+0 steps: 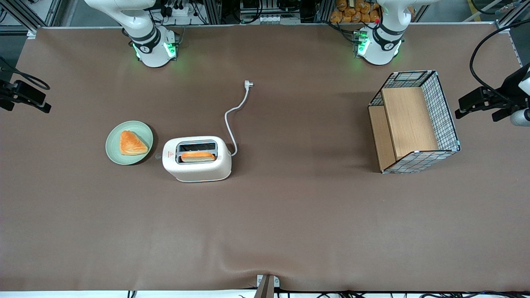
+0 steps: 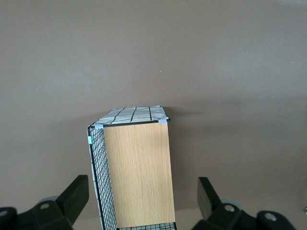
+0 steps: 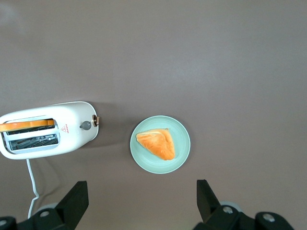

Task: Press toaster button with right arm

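Note:
The cream-white toaster (image 1: 197,159) stands on the brown table, with a slice of bread (image 1: 198,156) in the slot nearer the front camera. It also shows in the right wrist view (image 3: 72,134). The toaster button (image 1: 157,156) is a small greyish knob at the narrow end by the red triangle mark, facing the plate; the wrist view shows it too (image 3: 85,125). My right gripper (image 3: 140,190) is open and empty. It hangs high above the table, over the plate, well apart from the toaster. It is at the left edge of the front view.
A pale green plate (image 1: 114,145) with a triangular pastry (image 1: 132,143) lies beside the toaster's button end. The white cord (image 1: 233,118) runs from the toaster away from the front camera. A wire basket with wooden panels (image 1: 445,111) stands toward the parked arm's end.

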Tool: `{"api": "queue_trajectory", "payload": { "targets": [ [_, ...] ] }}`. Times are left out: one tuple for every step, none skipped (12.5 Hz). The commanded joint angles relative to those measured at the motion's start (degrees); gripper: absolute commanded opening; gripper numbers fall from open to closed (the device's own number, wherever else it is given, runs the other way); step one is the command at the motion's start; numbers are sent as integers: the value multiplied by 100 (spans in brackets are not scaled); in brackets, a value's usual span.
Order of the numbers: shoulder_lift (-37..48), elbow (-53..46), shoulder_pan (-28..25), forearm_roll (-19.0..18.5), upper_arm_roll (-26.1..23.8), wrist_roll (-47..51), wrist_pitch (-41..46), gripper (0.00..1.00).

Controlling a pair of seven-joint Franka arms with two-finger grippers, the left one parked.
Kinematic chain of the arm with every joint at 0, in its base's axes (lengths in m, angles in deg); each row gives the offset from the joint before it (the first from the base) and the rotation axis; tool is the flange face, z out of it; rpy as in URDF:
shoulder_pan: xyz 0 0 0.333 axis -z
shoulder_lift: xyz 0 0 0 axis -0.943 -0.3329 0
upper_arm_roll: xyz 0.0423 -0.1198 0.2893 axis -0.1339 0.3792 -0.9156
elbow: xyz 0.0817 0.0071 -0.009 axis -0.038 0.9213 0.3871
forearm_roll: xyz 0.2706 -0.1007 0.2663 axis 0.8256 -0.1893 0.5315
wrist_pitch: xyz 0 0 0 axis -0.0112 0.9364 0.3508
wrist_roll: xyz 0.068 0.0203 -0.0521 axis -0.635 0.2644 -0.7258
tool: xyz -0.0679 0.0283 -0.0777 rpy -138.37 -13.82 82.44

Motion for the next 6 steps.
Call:
{"api": "queue_trajectory", "payload": {
  "targets": [
    [30,-41,86,-116,-95,9,23,100],
    [30,-41,87,-116,-95,18,23,100],
    [30,-41,87,-116,-95,18,23,100],
    [30,-41,87,-116,-95,18,23,100],
    [30,-41,87,-116,-95,27,23,100],
    [30,-41,87,-116,-95,36,23,100]
  ]
}}
